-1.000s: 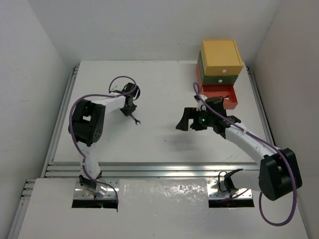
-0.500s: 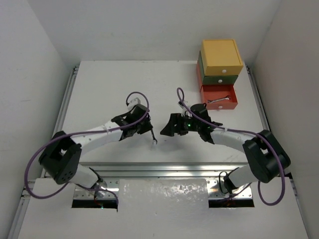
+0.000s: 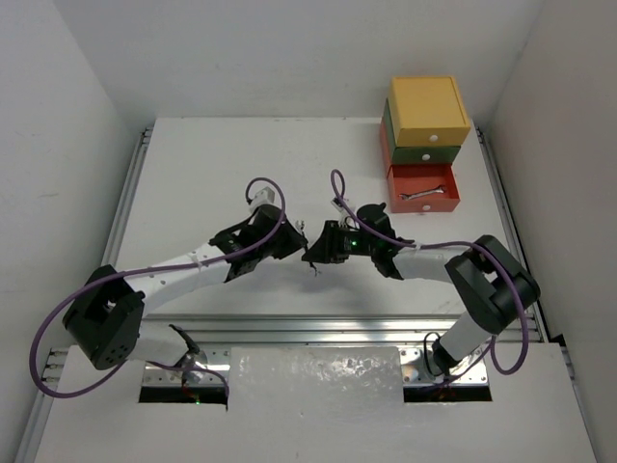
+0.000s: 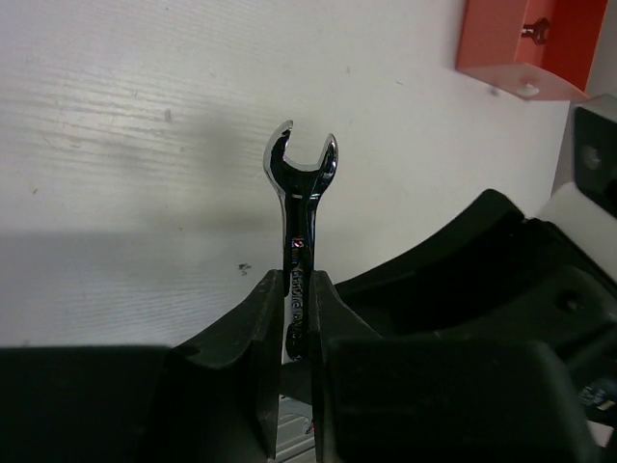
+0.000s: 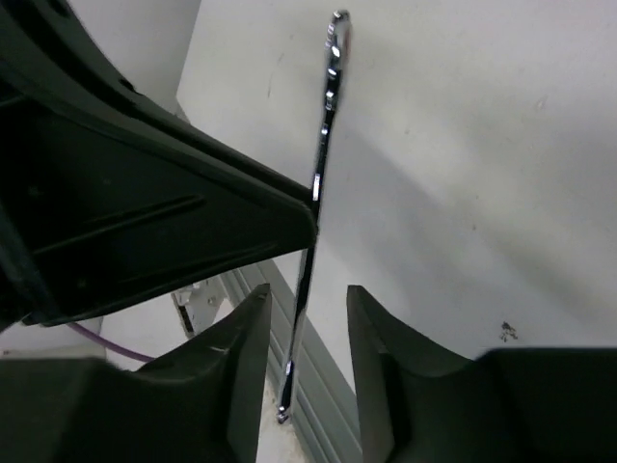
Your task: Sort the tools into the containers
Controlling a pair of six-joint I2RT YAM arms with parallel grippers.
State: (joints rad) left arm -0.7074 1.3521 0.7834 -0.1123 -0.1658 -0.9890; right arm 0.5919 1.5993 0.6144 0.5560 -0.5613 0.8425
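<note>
The left fingers are hiding the lower shank of the wrench, and the left wrist view's top edge is cutting off the red drawer.

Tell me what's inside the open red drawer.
One silver wrench lies flat in the red drawer, near its front wall. Nothing else shows in the open part. The back of the drawer sits under the green drawer, so anything there is hidden.
</note>
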